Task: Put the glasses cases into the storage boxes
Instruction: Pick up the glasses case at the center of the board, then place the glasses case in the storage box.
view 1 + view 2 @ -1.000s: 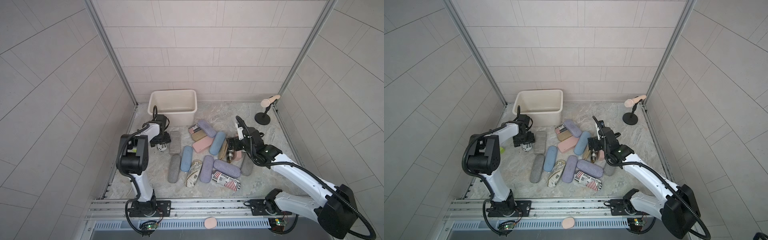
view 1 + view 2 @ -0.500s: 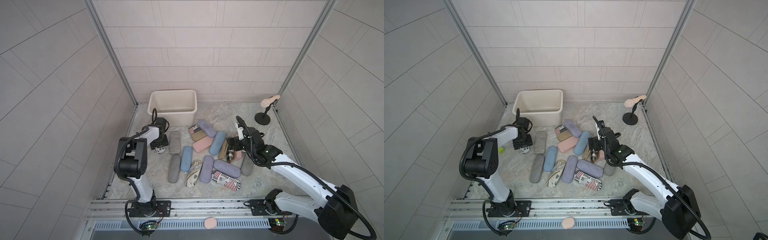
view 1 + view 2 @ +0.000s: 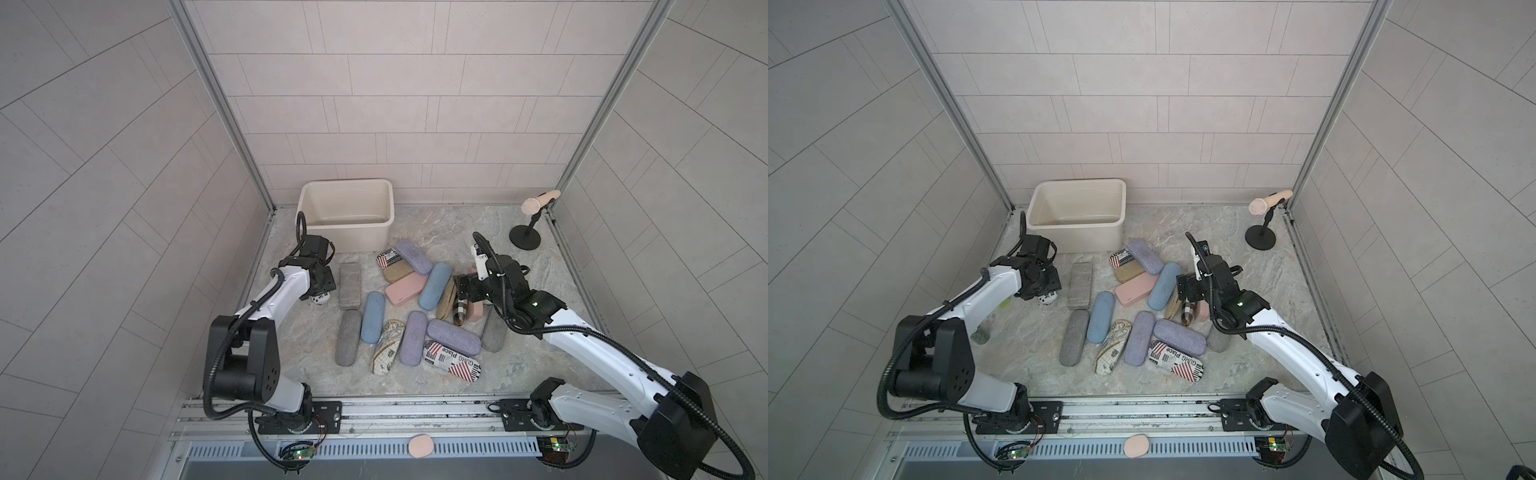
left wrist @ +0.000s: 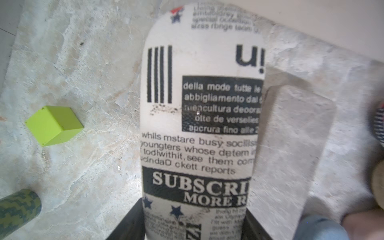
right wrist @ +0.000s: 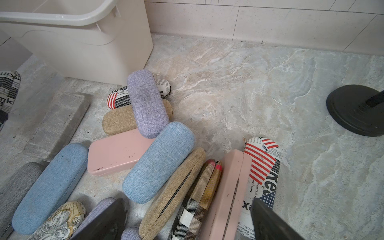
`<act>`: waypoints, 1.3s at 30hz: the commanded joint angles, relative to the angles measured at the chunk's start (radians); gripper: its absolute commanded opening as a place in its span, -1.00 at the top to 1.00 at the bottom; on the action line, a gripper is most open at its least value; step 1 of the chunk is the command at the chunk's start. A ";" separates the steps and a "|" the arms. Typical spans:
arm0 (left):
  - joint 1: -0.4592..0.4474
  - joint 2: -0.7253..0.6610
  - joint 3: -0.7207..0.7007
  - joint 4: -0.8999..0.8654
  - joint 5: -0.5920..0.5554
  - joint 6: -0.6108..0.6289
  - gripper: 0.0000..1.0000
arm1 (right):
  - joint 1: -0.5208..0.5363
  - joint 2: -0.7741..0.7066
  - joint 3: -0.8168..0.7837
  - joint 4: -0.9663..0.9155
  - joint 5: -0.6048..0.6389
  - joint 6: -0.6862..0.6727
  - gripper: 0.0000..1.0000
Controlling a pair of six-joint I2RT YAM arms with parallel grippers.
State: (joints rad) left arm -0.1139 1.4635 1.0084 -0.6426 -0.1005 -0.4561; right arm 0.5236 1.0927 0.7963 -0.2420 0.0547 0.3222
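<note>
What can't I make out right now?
Whether the left gripper grips the newspaper-print case: jaws cut off in left wrist view, under wrist in top views.
The plaid case: end cut off in right wrist view, partly under right gripper in top views.
Near floor of the storage box: behind its front wall, top views.

Tiled booth over a marbled floor (image 3: pixel 453 232).
Pale beige-grey walls (image 3: pixel 415 95) of large rectangular tiles close three sides, joined by grey metal corner posts (image 3: pixel 223 108). The floor is veined grey-beige stone, evenly lit, with a metal rail (image 3: pixel 415 409) along its near edge.
</note>
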 commanded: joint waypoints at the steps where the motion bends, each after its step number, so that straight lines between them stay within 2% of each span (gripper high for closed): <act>1: -0.053 -0.059 0.054 -0.083 -0.002 -0.004 -0.05 | 0.006 -0.014 -0.009 0.012 0.025 0.011 -0.90; 4: -0.105 -0.081 0.165 -0.147 -0.022 0.026 -0.03 | 0.005 -0.010 -0.009 0.013 0.029 0.011 -0.89; 8: -0.121 -0.040 0.335 -0.160 -0.023 0.074 0.03 | 0.005 -0.005 -0.008 0.016 0.026 0.011 -0.89; 15: -0.122 0.206 0.715 -0.181 0.026 0.181 0.04 | 0.004 -0.005 -0.010 0.013 0.035 0.009 -0.89; 22: -0.124 0.486 1.031 -0.133 0.116 0.200 0.05 | 0.004 -0.002 -0.011 0.012 0.057 0.004 -0.89; 31: -0.137 0.757 1.267 -0.068 0.192 0.128 0.08 | 0.005 0.022 -0.006 0.009 0.075 -0.002 -0.89; 39: -0.141 0.911 1.390 -0.070 0.168 0.112 0.04 | 0.003 0.041 -0.003 0.009 0.087 -0.006 -0.89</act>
State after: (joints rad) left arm -0.2497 2.3581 2.3486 -0.7296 0.0776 -0.3248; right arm 0.5236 1.1217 0.7963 -0.2359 0.1188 0.3210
